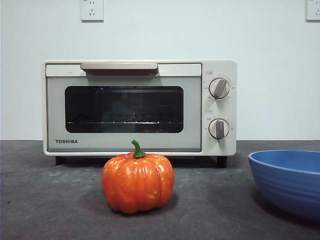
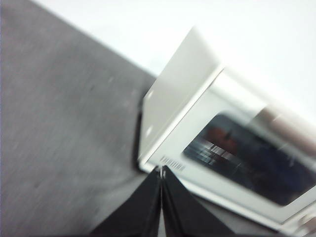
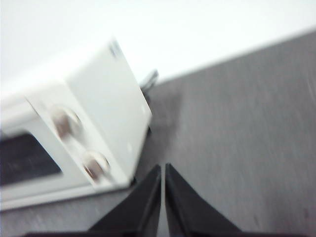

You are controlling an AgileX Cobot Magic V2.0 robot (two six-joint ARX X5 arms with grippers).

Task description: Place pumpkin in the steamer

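Both claws (image 2: 161, 170) (image 3: 163, 168) closed, empty.

Orange yellow-flecked pumpkin (image 1: 138, 183), green stem; cream steamer (image 1: 140, 107), dark glass; blue bowl (image 1: 290, 181); grey table (image 1: 50, 200).

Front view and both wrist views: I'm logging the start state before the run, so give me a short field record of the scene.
pumpkin: upright on the dark table, in front of the steamer, untouched
steamer: door shut, wire rack visible through the glass
blue bowl: on the table, to the right of the pumpkin in the front view, partly cut off
left claw: shut, holds nothing, above the table near the steamer's side
right claw: shut, holds nothing, near the steamer's knob side
task status: not begun
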